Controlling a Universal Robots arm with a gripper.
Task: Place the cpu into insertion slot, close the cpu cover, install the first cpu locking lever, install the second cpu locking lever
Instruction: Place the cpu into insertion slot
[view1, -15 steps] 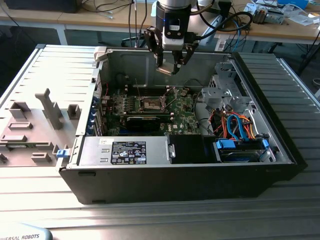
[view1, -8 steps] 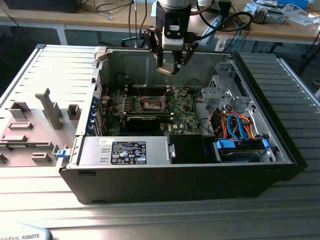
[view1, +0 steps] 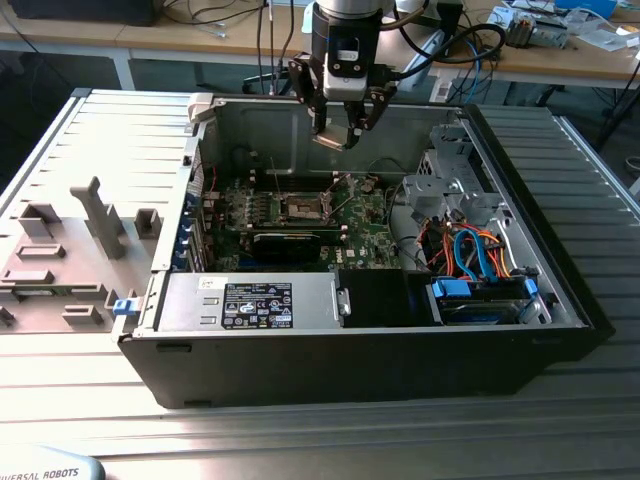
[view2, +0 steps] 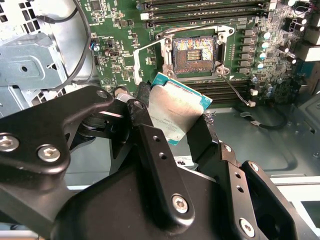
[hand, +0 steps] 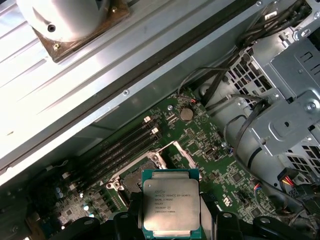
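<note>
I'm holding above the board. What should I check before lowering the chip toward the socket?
1. The small, silver-grey, square cpu is clamped between the jaws: ok.
2. The square, metal-rimmed insertion slot is empty: ok.
3. The thin, silvery cpu cover is swung open off the slot: ok.
4. The cpu's edges are parallel to the slot's rim: not ok. In both wrist views they sit at an angle.
5. The cpu is centred over the slot: cannot tell.
6. The cpu's corner mark matches the slot's: cannot tell.

Brushed silvery metal cpu (hand: 171, 205), matt black claw (view2: 175, 117), glossy green motherboard (view2: 116, 26)
</note>
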